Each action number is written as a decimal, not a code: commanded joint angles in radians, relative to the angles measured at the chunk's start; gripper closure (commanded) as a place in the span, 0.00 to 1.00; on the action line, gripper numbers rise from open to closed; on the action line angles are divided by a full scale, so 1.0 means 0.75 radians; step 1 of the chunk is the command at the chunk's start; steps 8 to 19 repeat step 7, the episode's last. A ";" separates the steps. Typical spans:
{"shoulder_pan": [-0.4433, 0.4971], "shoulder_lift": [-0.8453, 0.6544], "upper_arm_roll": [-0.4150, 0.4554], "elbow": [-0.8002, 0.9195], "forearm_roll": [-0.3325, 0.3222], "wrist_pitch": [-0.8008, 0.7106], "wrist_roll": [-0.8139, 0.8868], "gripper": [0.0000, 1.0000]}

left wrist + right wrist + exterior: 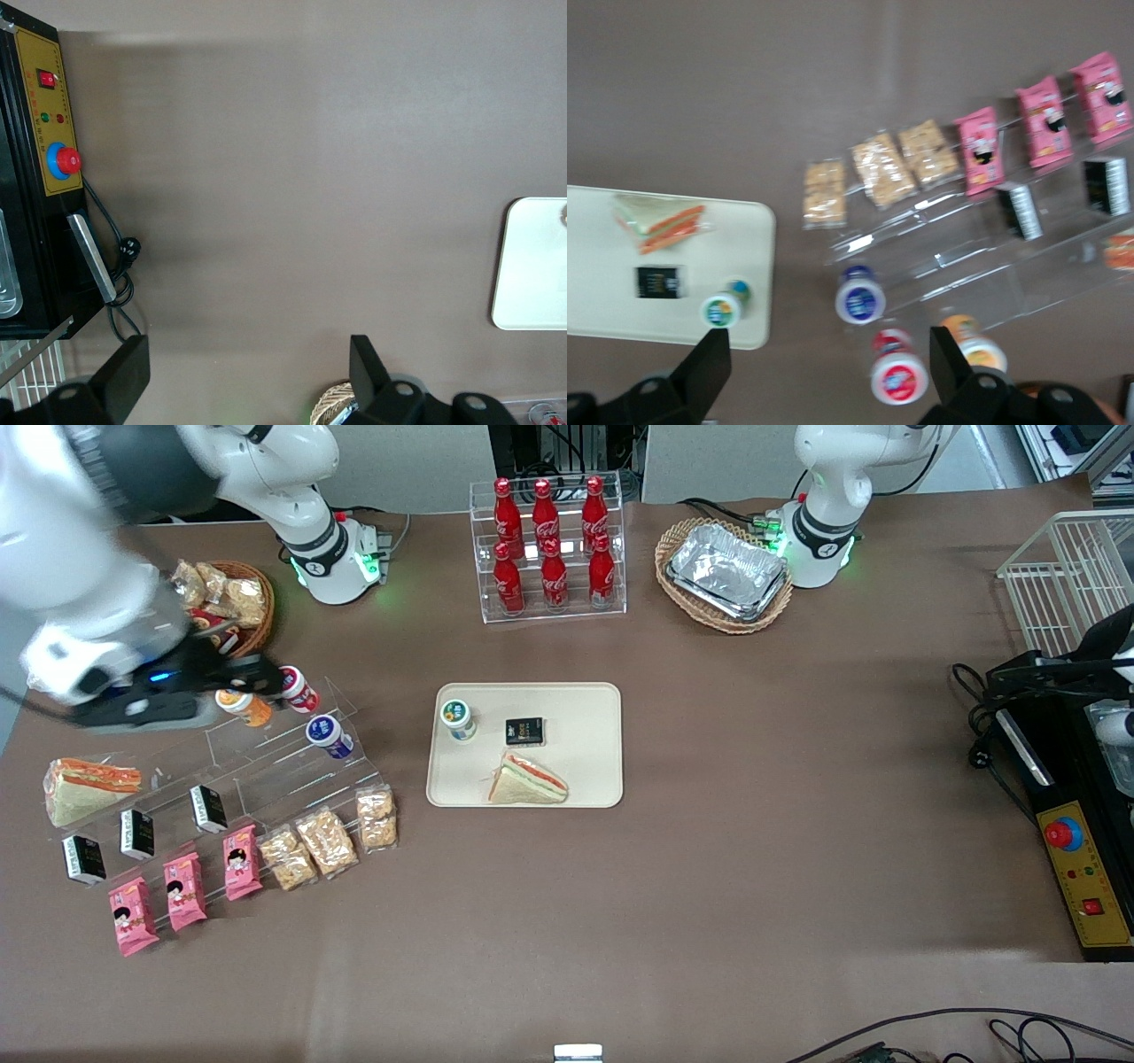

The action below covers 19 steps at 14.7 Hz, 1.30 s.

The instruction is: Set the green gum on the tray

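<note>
The green gum point(459, 720), a small white-lidded bottle with a green label, stands upright on the cream tray point(585, 735) near its corner toward the working arm's end. It also shows in the right wrist view point(722, 308) on the tray point(602, 301). My right gripper point(251, 677) is open and empty. It hovers above the clear display rack point(266, 779), well away from the tray, over the red-labelled bottle point(897, 375) and beside the orange-labelled bottle point(970, 343). In the right wrist view the gripper point(826, 354) holds nothing between its fingers.
A sandwich point(528, 779) and a black packet point(524, 732) lie on the tray. A blue-labelled bottle point(329, 736), black boxes, pink packets and snack bars sit on the rack. A cola rack point(549, 545), foil trays in a basket point(726, 571) and a control box point(1081, 868) stand farther off.
</note>
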 commanded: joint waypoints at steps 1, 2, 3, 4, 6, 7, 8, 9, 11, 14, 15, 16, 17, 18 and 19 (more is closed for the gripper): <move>-0.028 0.032 -0.176 0.042 -0.008 0.031 -0.221 0.00; -0.028 0.042 -0.224 0.050 -0.004 0.044 -0.224 0.00; -0.028 0.054 -0.240 0.056 -0.010 0.054 -0.226 0.00; -0.028 0.064 -0.261 0.068 -0.010 0.060 -0.228 0.00; -0.042 0.073 -0.296 0.070 -0.006 0.070 -0.244 0.00; -0.069 0.071 -0.290 0.070 -0.004 0.070 -0.279 0.00; -0.069 0.071 -0.290 0.070 -0.004 0.070 -0.279 0.00; -0.069 0.071 -0.290 0.070 -0.004 0.070 -0.279 0.00; -0.069 0.071 -0.290 0.070 -0.004 0.070 -0.279 0.00; -0.069 0.071 -0.290 0.070 -0.004 0.070 -0.279 0.00; -0.069 0.071 -0.290 0.070 -0.004 0.070 -0.279 0.00; -0.069 0.071 -0.290 0.070 -0.004 0.070 -0.279 0.00; -0.069 0.071 -0.290 0.070 -0.004 0.070 -0.279 0.00; -0.069 0.071 -0.290 0.070 -0.004 0.070 -0.279 0.00; -0.069 0.071 -0.290 0.070 -0.004 0.070 -0.279 0.00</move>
